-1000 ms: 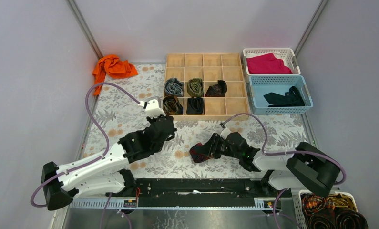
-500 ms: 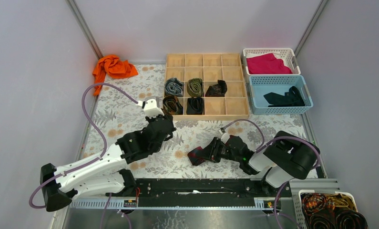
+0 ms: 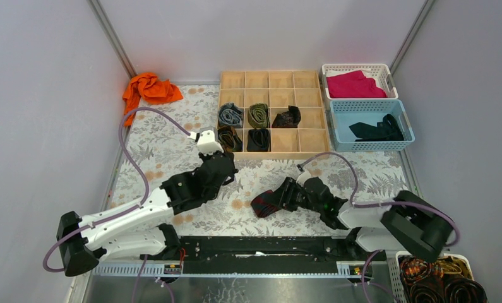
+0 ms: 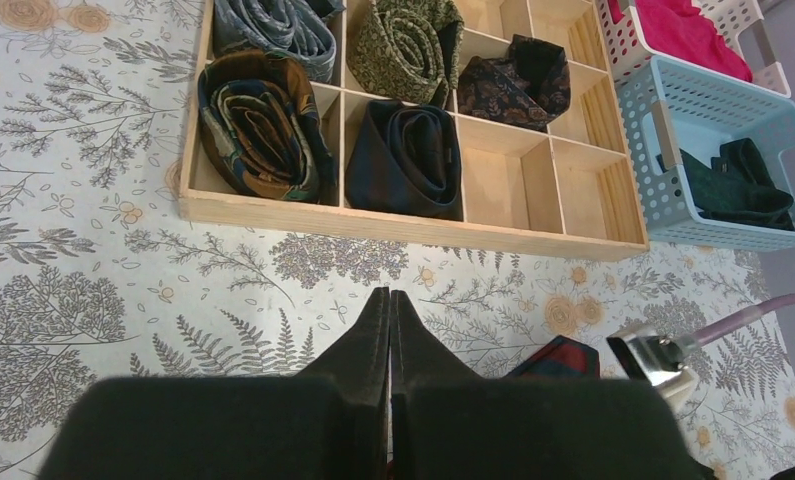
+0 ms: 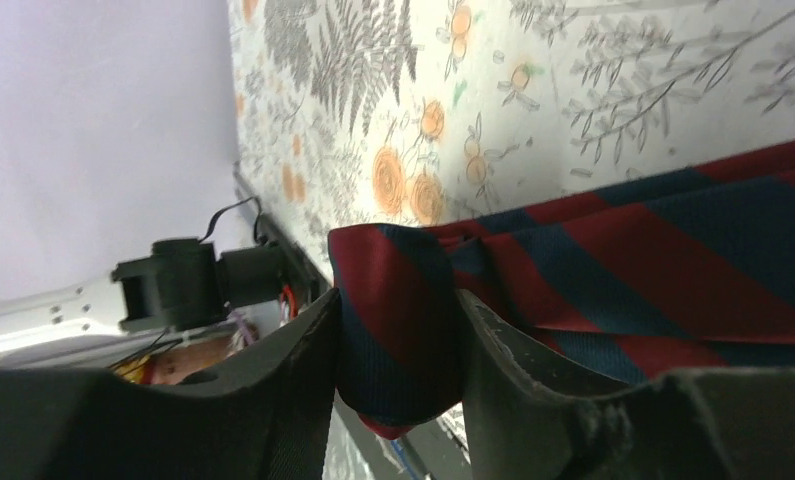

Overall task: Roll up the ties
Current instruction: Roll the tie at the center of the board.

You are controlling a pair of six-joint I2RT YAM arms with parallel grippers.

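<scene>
A table covered in a floral print fills the scene. A wooden tray, divided into square compartments, sits at the middle of the far edge. Just right of it, at the far right corner, a white basket holds a magenta cloth, and a blue basket in front of it holds a loose black tie. A crumpled orange cloth lies at the far left corner.

Five coiled ties fill compartments on the tray's left side: three in the second row from the near edge and two in the nearest row, among them a brown one and a dark navy one.

A navy striped tie with red diagonals lies bunched on the table close to the near edge, right of centre. The right hand is low over it, and a folded end of the tie is held between its two fingers, touching both.

The left hand hangs over the table just in front of the tray, its fingers pressed together with nothing between them.
</scene>
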